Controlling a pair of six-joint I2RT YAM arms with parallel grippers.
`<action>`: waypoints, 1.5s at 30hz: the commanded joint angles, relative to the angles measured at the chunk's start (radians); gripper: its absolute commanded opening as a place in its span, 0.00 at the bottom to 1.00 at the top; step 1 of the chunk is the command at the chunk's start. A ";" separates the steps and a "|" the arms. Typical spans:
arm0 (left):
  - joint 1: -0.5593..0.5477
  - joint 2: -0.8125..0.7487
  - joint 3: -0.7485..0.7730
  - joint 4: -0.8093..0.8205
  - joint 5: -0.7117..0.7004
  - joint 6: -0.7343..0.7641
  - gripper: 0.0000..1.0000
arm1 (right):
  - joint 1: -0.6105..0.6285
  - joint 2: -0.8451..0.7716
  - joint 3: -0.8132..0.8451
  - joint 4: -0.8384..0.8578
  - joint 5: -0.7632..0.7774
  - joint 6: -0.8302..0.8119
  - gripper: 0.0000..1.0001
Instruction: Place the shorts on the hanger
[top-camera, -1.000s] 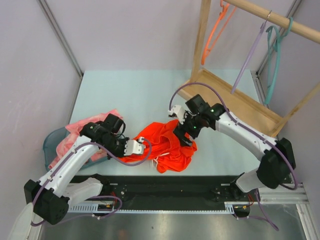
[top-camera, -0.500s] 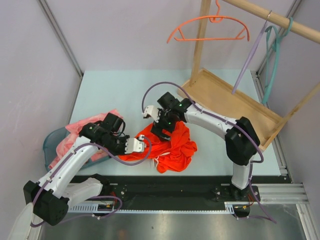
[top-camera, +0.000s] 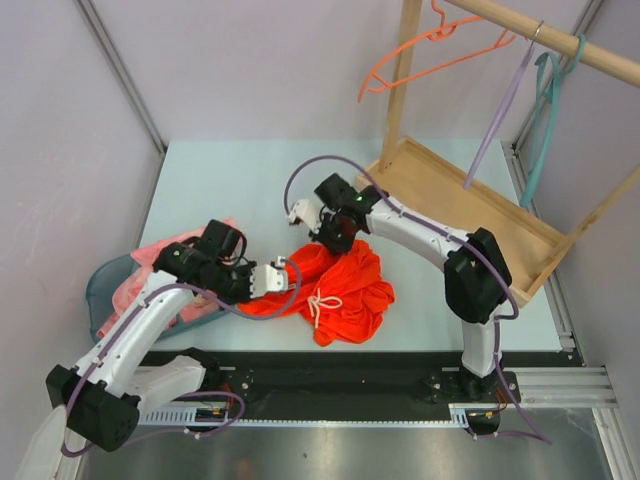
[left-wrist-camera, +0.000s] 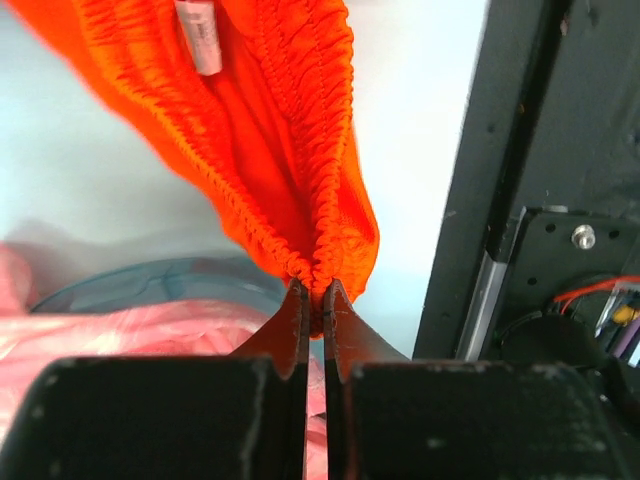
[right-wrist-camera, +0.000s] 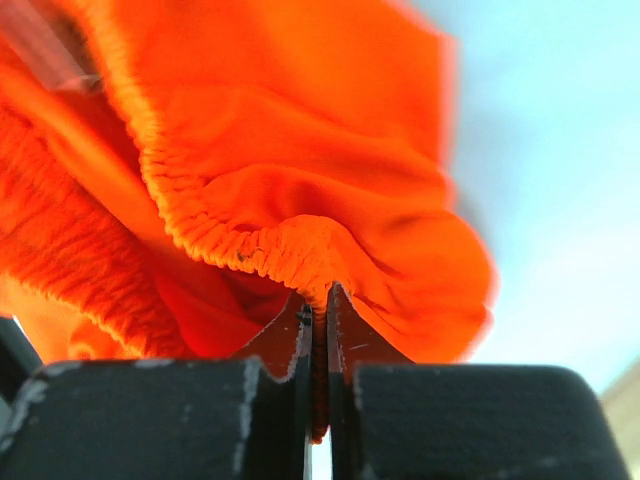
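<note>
Left wrist, left gripper (left-wrist-camera: 317, 292) pinching shorts (left-wrist-camera: 300, 120) waistband

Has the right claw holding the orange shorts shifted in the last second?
Yes. In the overhead view the right gripper has slid left, farther from the wooden rack, now shut on the shorts.

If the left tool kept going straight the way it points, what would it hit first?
The shorts: the left tool is shut on them and points steeply down. What lies past that is unclear, since depth is hard to judge.
</note>
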 joint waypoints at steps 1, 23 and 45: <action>0.111 0.007 0.148 0.084 0.085 -0.114 0.00 | -0.120 -0.158 0.137 -0.045 0.079 0.173 0.00; 0.253 0.249 1.223 0.115 0.384 -0.465 0.00 | -0.165 -0.658 0.500 -0.067 0.455 0.264 0.00; 0.227 0.151 0.661 0.258 0.289 -0.448 0.00 | -0.102 -0.738 -0.061 0.169 0.544 0.284 0.00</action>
